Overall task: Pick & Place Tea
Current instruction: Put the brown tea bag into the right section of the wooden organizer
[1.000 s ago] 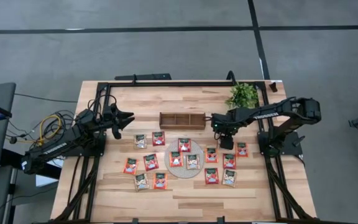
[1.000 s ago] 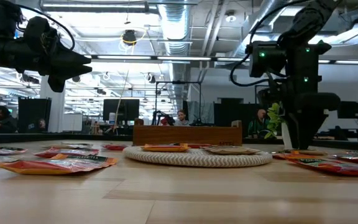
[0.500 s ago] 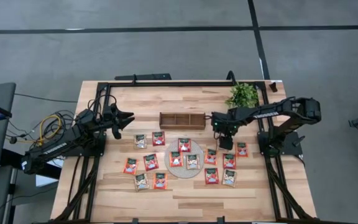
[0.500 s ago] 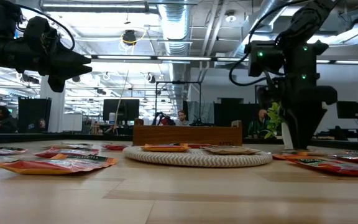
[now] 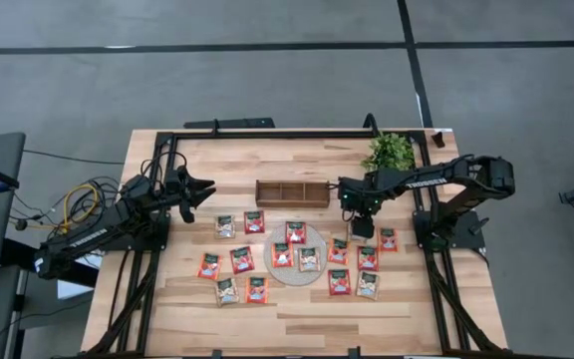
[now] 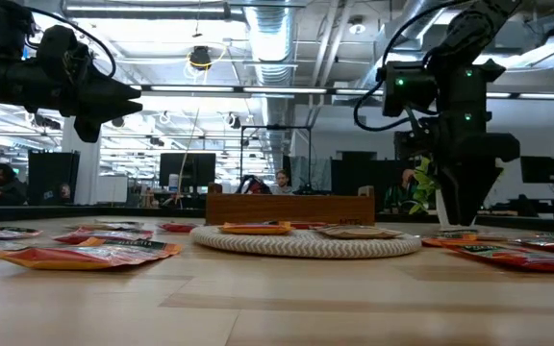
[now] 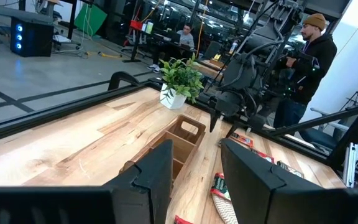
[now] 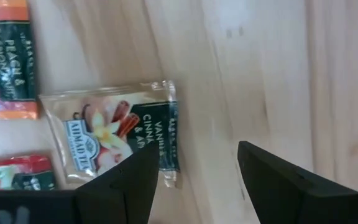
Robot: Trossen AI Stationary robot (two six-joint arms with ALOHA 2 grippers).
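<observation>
Several tea sachets (image 5: 242,259) lie flat on the wooden table around a round woven mat (image 5: 297,271); three more lie on the mat. My right gripper (image 5: 360,231) points straight down, open, low over the table right of the mat. In the right wrist view its fingers (image 8: 197,174) stand over bare wood just beside a pale sachet (image 8: 114,140), with an orange one (image 8: 5,59) nearby. My left gripper (image 5: 207,189) hangs level and open above the table's left side, holding nothing. The brown three-compartment tray (image 5: 292,192) stands behind the mat.
A small potted plant (image 5: 390,152) stands at the far right, behind my right arm. A black frame (image 5: 267,135) runs along the table's edges. In the left wrist view a person (image 7: 306,62) stands beyond the table.
</observation>
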